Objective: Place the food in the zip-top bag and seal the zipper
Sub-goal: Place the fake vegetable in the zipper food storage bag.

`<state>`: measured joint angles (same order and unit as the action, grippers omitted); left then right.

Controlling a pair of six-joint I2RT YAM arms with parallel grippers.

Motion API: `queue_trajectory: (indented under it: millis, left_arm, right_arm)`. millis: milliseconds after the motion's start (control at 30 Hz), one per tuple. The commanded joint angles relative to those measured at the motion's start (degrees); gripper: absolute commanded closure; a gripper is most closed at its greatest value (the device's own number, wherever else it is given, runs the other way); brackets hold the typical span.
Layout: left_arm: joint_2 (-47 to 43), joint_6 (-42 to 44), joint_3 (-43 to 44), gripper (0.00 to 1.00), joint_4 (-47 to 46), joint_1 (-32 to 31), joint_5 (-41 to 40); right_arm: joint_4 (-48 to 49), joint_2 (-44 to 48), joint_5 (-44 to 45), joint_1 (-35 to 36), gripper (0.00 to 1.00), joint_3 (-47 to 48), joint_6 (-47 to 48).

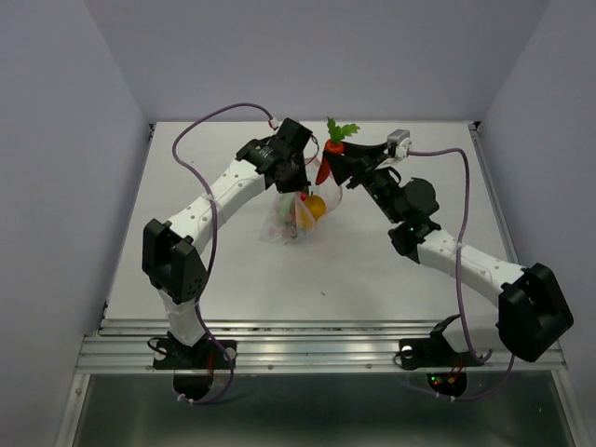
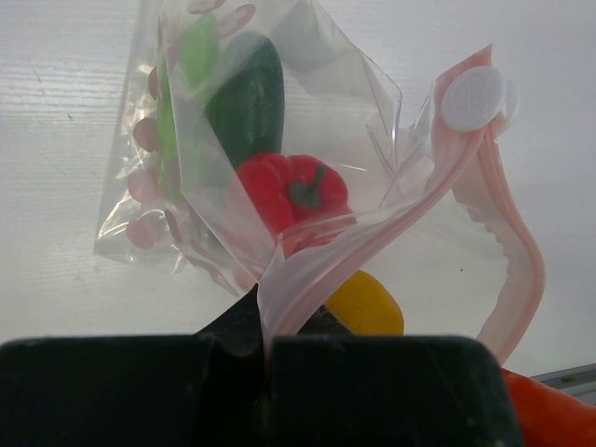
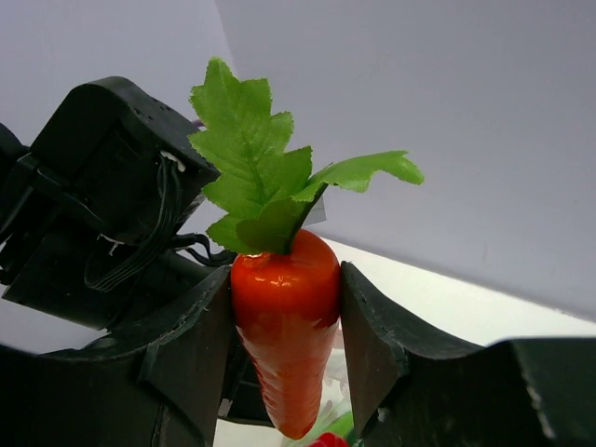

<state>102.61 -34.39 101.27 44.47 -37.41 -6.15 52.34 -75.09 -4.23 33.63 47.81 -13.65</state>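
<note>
The zip-top bag [image 1: 291, 222] hangs from my left gripper [image 1: 300, 182], which is shut on its pink zipper [image 2: 391, 228] edge and holds its mouth open. In the left wrist view my left gripper [image 2: 264, 349] pinches that strip. Inside the bag I see the dark green cucumber [image 2: 247, 102], the light green pepper [image 2: 193, 56], the red bell pepper [image 2: 293, 191] and the yellow-orange round one [image 2: 366, 304]. My right gripper [image 1: 328, 160] is shut on the carrot [image 3: 284, 317], tip down, green top [image 1: 341, 132] up, just above the bag's mouth.
The white table [image 1: 233, 270] has a metal rail [image 1: 307, 349] along its near edge. Grey walls [image 1: 307, 56] close the back and sides. Purple cables [image 1: 200, 130] loop over both arms. My left arm's wrist [image 3: 102, 196] is close beside the carrot.
</note>
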Motion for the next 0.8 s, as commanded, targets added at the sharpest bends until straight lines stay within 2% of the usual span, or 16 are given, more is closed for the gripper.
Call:
queue_trajectory:
  millis: [0,233,767]
  left_arm:
    - [-1.8,-0.32,2.61,1.0,0.09,-0.12,0.26]
    - [-2.5,-0.24,2.0,1.0,-0.69,-0.12,1.14]
    - [-2.68,-0.76,2.44,1.0,-0.26,-0.12,1.14]
  right_arm:
    - [10.4,-1.2,2.38,1.61,0.6,0.71,3.28]
    - [18.31,-6.11,3.78,2.75,0.57,-0.7,4.42]
    - [23.16,-12.45,11.35,5.04,0.55,-3.51,9.43]
